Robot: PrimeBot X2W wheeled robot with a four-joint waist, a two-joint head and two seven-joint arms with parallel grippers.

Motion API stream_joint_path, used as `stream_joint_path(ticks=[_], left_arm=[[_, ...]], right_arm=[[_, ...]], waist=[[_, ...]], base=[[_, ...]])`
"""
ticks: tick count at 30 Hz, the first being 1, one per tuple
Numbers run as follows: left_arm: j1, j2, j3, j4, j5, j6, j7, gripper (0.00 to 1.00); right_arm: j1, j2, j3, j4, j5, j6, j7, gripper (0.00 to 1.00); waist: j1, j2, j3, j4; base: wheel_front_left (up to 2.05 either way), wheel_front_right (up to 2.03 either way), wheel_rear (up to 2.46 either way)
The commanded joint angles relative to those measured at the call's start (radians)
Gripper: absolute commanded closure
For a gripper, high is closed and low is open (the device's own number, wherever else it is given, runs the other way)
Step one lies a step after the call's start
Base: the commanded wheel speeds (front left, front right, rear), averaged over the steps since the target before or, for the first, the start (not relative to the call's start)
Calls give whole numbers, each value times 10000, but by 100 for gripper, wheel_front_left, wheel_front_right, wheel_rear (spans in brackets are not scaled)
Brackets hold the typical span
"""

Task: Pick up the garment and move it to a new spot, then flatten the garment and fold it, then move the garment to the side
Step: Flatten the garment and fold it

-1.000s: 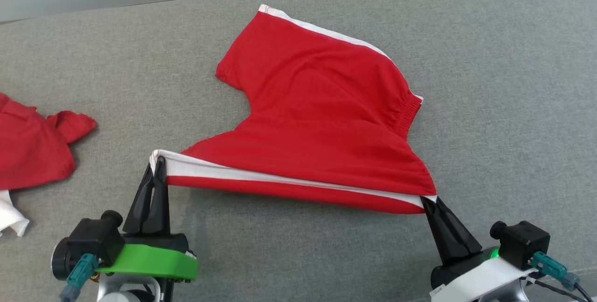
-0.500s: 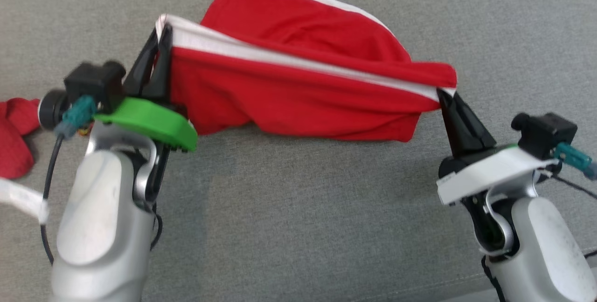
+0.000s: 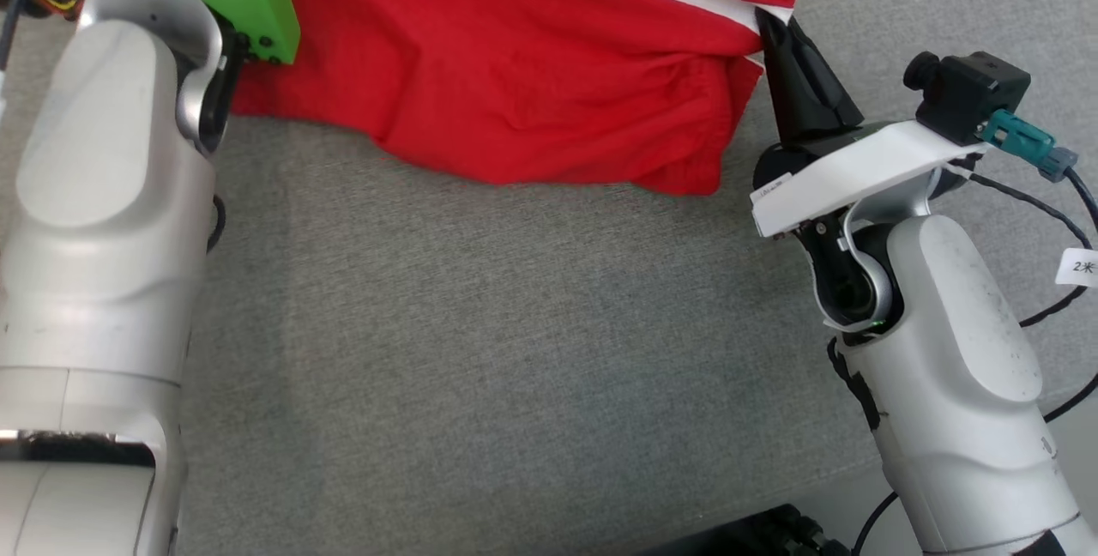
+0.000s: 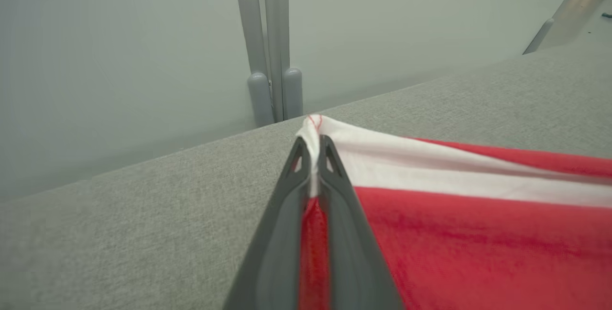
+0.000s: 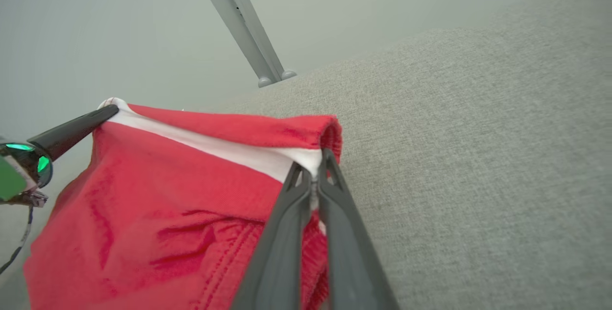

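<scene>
The garment [image 3: 515,67] is a pair of red shorts with a white side stripe, hanging stretched between my two grippers above the grey cushion. My right gripper [image 3: 766,20] is shut on its right corner at the white stripe. In the right wrist view the right gripper [image 5: 313,169] pinches the stripe under the rolled red hem of the garment [image 5: 158,195]. The left wrist view has my left gripper [image 4: 313,145] shut on the white edge of the garment [image 4: 478,238]. The left gripper [image 5: 107,111] also appears far left in the right wrist view, clamped on the other corner.
A grey fabric cushion [image 3: 515,350] spreads below the hanging cloth. Both pale forearms [image 3: 103,221] stand at the sides of the head view. A grey wall with a vertical metal post [image 4: 267,47] lies behind the cushion. Cables [image 3: 1055,299] hang near the right arm.
Both grippers have lowered the garment toward the cushion and carried it away from me, still shut on its corners. The head camera has tilted, so the other red cloth at the left has left the picture.
</scene>
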Motion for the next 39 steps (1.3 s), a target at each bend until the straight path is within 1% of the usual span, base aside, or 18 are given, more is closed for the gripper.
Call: stream_joint_path(ticks=[1, 6, 7, 8, 9, 10, 12, 15, 18, 20, 22, 23, 26, 30, 34, 39], left_arm=[[-395, 56, -88, 305, 32, -24, -182, 100], [-1168, -26, -167, 1594, -61, -27, -516, 100], [-1278, -14, -177, 1890, -97, -18, -503, 80], [-1351, -12, -164, 2114, -145, -14, -497, 34], [-1429, -3, -155, 2337, -185, -12, -560, 0], [-1458, 11, -172, 2509, -190, -11, -632, 0], [-1431, 32, -226, 2802, -185, -12, -852, 0], [-1264, 49, -203, 2944, -123, 241, -1619, 0], [-994, -37, -58, 2736, -237, 484, -2181, 0], [-681, -80, 126, 2323, -352, 663, -2380, 0], [-279, -59, 329, 1478, -344, 901, -2456, 0], [52, -45, 518, 792, -362, 1059, -2454, 0], [1506, -27, 940, -1272, -124, 1453, -2442, 0], [3297, -112, 1304, -3530, 134, 1859, -2437, 0], [5009, -205, 1514, -5126, 362, 2191, -2438, 0], [6817, -347, 1676, -6256, 382, 2379, -2438, 0]], right_arm=[[-196, 17, 109, 193, 124, -13, -177, 100], [-526, 18, 570, 666, 381, -13, -834, 100], [-555, -23, 722, 747, 409, -13, -979, 84], [-574, -67, 849, 760, 436, -13, -1141, 56], [-601, -174, 916, 767, 342, -15, -1337, 10], [-587, -229, 984, 756, 301, -15, -1484, 0], [-473, -398, 1028, 626, 130, -13, -1729, 0], [-150, -700, 935, 254, -340, -10, -1870, 0], [205, -809, 360, -648, -933, -8, -1892, 0], [618, -801, -20, -1179, -1357, -8, -1892, 0], [896, -838, -334, -1577, -1728, -8, -1893, 0], [1048, -866, -453, -1771, -1894, -8, -1894, 0], [1474, -918, -682, -2088, -2241, -7, -1895, 0], [1918, -993, -878, -2258, -2432, -7, -1896, 0], [2324, -1043, -936, -2270, -2555, -7, -1897, 0], [2781, -973, -959, -2364, -2629, -7, -1851, 0]], waist=[[0, -1, 540, -591], [0, -1, 619, -807], [0, -1, 614, -849], [0, -1, 605, -875], [0, -1, 595, -899], [0, -1, 576, -902], [0, -1, 511, -867], [0, -1, 352, -718], [0, -1, 185, -516], [0, -1, 33, -362], [0, -1, -124, -202], [0, -1, -198, -113], [0, -1, -441, 157], [0, -1, -786, 462], [0, -1, -1129, 720], [0, -1, -1578, 916]], base=[[0, 0, 0], [0, 0, 0], [0, 0, 0], [0, 0, 0], [0, 0, 0], [0, 0, 0], [0, 0, 0], [0, 0, 0], [0, 0, 0], [0, 0, 0], [0, 0, 0], [0, 0, 0], [0, 0, 0], [0, 0, 0], [0, 0, 0], [0, 0, 0]])
